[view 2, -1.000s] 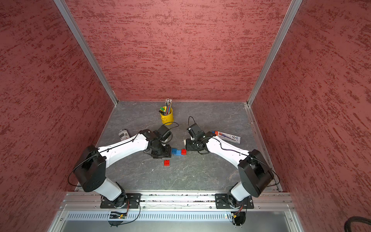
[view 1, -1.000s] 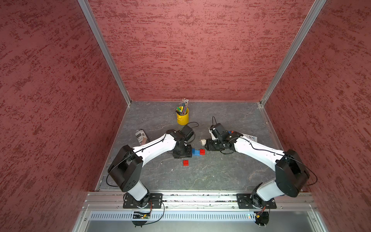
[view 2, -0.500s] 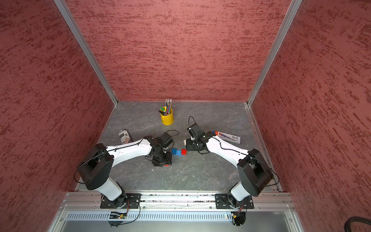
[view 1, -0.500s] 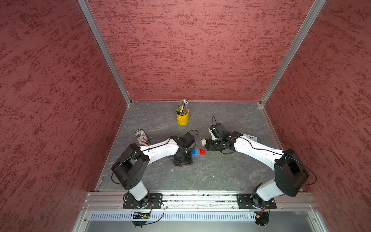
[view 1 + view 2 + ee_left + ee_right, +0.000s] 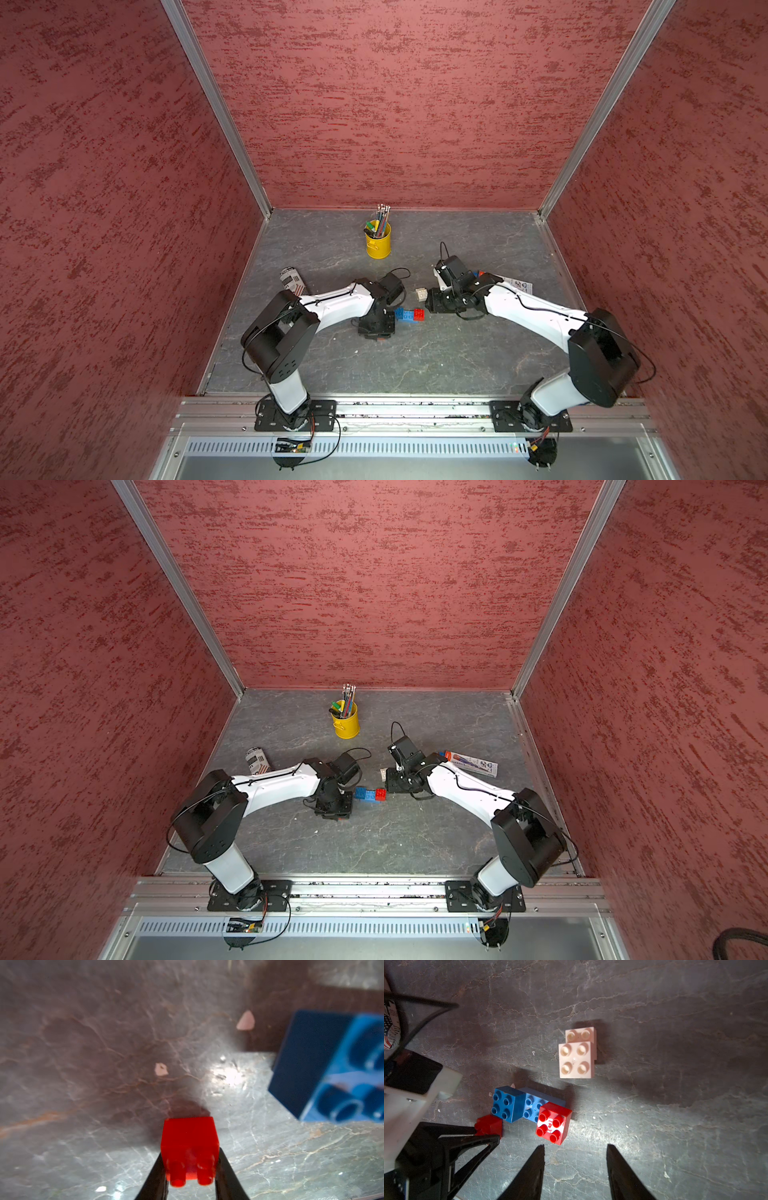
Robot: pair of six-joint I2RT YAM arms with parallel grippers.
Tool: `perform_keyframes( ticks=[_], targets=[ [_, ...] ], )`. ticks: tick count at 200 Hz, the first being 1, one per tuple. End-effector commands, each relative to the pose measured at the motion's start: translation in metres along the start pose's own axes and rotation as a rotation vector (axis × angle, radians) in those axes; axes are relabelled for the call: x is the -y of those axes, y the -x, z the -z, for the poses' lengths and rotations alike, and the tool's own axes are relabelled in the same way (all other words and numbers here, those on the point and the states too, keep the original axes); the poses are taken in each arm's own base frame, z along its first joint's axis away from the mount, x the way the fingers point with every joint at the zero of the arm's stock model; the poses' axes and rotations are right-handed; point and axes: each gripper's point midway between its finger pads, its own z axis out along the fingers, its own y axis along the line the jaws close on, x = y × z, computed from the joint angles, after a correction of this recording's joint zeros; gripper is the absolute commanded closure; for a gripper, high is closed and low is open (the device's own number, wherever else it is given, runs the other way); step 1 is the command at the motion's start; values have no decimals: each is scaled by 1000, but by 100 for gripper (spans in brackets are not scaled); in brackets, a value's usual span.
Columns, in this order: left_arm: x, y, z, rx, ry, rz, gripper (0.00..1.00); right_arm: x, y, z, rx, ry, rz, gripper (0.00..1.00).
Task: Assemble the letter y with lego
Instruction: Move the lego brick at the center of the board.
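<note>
left gripper (image 5: 190,1157) clamped on loose red brick (image 5: 190,1142), just beside blue-red brick cluster (image 5: 529,1105) on grey table (image 5: 675,1147), right gripper (image 5: 575,1147) jaws apart and empty by cluster's red end, stepped white pair (image 5: 576,1059) nearby, separate

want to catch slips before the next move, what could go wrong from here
1. The left claw pinches the red brick only at its tips; it may twist when pressed on.
2. The right claw is open, so the blue-and-red stack lies unbraced and could slide if bumped.
</note>
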Motion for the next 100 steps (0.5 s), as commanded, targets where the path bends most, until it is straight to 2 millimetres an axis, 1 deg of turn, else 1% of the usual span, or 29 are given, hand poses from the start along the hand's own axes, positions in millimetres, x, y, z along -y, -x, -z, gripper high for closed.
perform_keyframes(
  ticks=[1,29,47,58,74,90,100],
  targets=[
    [-10,17,1,27,36,-51,76,-4,7,3,27,21,-6,49],
    [-14,30,0,37,61,-98,76,-4,7,1,23,23,-10,49],
    [-15,35,-3,33,76,-125,73,-5,8,-1,20,24,-11,49],
    [-18,37,-4,30,97,-135,68,-5,8,-1,20,24,-13,49],
    [-21,37,-3,27,115,-143,57,-6,8,-2,16,24,-11,49],
    [-24,37,-2,30,116,-140,50,-7,10,-2,18,25,-11,49],
    [-27,36,-1,31,119,-133,49,-7,11,-2,19,26,-11,49]
  ],
)
